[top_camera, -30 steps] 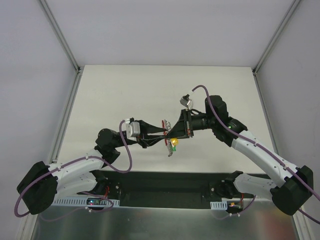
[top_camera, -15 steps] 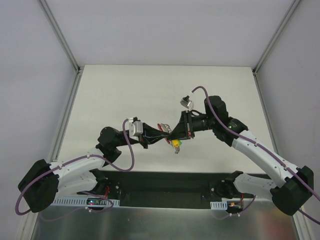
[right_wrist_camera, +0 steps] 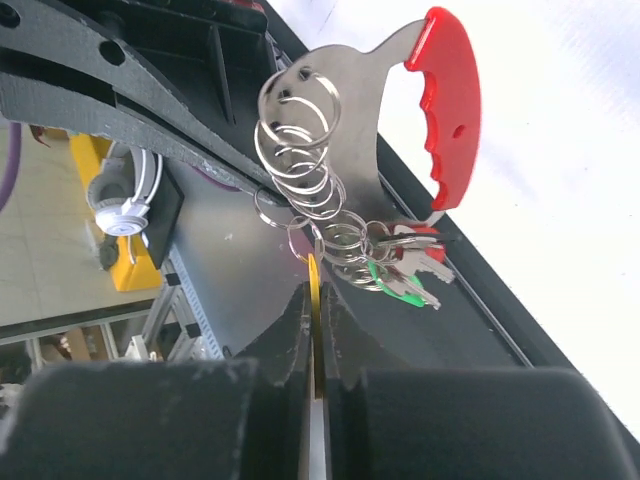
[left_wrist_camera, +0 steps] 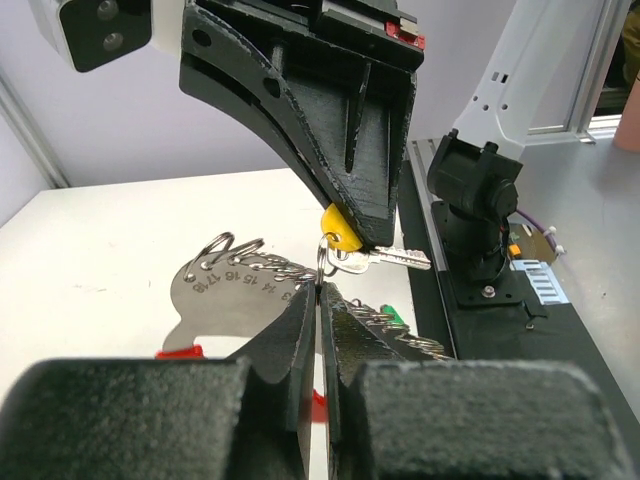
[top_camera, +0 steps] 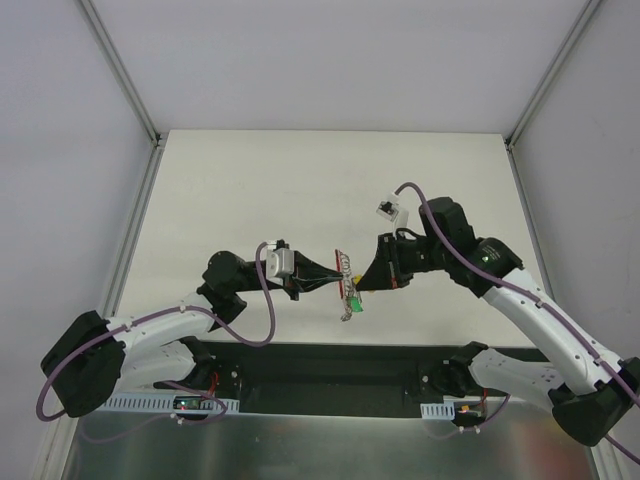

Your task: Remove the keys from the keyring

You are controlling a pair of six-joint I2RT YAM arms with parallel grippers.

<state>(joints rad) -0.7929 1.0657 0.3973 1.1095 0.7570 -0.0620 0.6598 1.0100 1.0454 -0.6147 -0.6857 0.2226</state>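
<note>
The keys (right_wrist_camera: 405, 268) are up in the air, not lying on anything. The yellow-headed key (left_wrist_camera: 341, 236) is the odd one out. Its plastic head is pinched edge-on in the right gripper (right_wrist_camera: 315, 292), and its silvery blade sticks out sideways. It's threaded on the keyring (left_wrist_camera: 324, 262), a thin silvery wire loop sitting right at the tip of the left gripper (left_wrist_camera: 320, 298), whose fingers look squeezed together on it. The red- and green-headed keys dangle in a little clump just beside it, blades hanging down.
</note>
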